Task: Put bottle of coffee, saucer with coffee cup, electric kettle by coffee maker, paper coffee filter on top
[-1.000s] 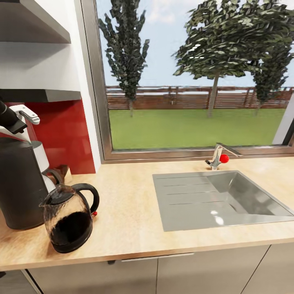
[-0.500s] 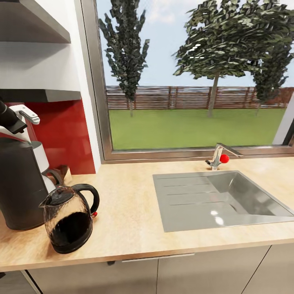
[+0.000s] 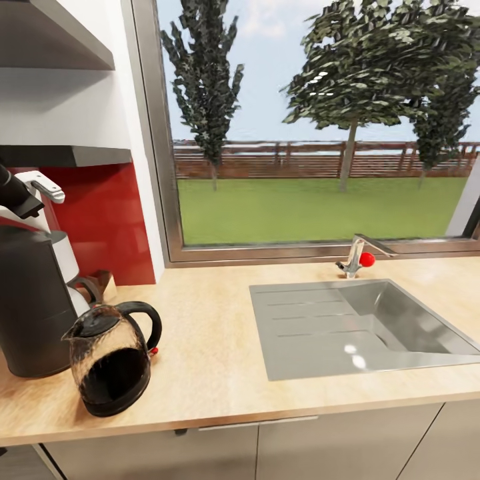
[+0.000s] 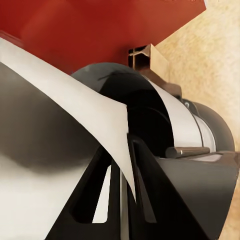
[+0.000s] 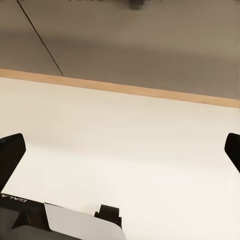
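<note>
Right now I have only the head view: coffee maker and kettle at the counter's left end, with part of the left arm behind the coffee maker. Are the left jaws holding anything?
Observer: Yes. In the left wrist view, the left gripper has its jaws closed on a thin white sheet, apparently the paper coffee filter.
Operator: What lies beyond the sheet?
Observer: The red backsplash and a patch of beige countertop.
Operator: And the right arm?
Observer: In the right wrist view, the right gripper has its jaws wide apart with nothing between them, facing a pale surface with a wood-coloured edge.
</note>
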You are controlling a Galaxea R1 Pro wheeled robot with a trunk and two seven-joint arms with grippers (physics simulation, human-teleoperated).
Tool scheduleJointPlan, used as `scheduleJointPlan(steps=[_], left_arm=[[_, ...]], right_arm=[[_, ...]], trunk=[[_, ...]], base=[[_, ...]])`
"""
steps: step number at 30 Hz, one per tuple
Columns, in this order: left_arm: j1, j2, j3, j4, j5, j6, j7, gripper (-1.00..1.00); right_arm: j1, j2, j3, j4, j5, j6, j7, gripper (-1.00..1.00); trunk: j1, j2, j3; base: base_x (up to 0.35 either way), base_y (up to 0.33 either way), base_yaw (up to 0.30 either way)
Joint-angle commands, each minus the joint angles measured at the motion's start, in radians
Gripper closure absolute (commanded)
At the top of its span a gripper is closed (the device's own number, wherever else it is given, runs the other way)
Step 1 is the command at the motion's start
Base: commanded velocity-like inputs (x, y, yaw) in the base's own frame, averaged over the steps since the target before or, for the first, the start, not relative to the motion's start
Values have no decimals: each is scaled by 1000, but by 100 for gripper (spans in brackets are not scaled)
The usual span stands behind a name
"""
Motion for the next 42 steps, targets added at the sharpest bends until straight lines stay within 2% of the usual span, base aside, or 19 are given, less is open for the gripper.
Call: scheduleJointPlan(steps=[1, 42], left_arm=[[-3, 1, -4, -2, -7, 2, -7, 100], [-3, 1, -6, -1, -7, 2, -7, 100]], right_arm=[[-1, 0, -1, 1, 7, -3, 1, -100], [-1, 0, -1, 0, 7, -3, 2, -100]], trunk=[[0, -1, -1], [0, -1, -11]], base=[[49, 0, 0], [3, 0, 0]])
